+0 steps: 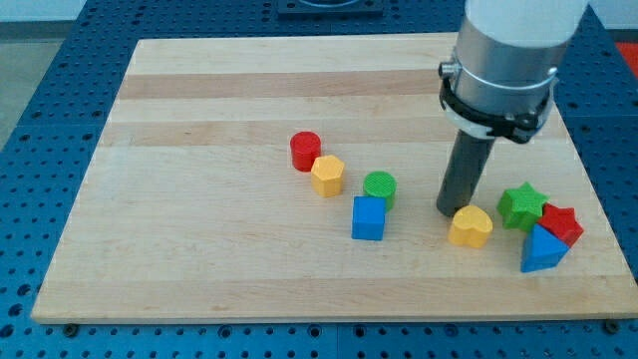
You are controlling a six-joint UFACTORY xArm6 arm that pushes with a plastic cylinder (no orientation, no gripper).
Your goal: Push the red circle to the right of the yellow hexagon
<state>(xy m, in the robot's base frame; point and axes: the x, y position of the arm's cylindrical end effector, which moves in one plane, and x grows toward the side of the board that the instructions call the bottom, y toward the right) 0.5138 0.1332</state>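
Observation:
The red circle (305,151) stands near the board's middle, touching the upper left side of the yellow hexagon (327,176). My tip (451,210) is far to their right, just above the left side of a yellow heart (471,227), touching or nearly touching it. The rod rises from there to the grey arm at the view's top right.
A green circle (380,187) and a blue cube (368,217) sit right of the hexagon. A green star (521,205), a red star (560,223) and a blue triangle (541,250) cluster at the view's right. The wooden board (199,120) lies on a blue perforated table.

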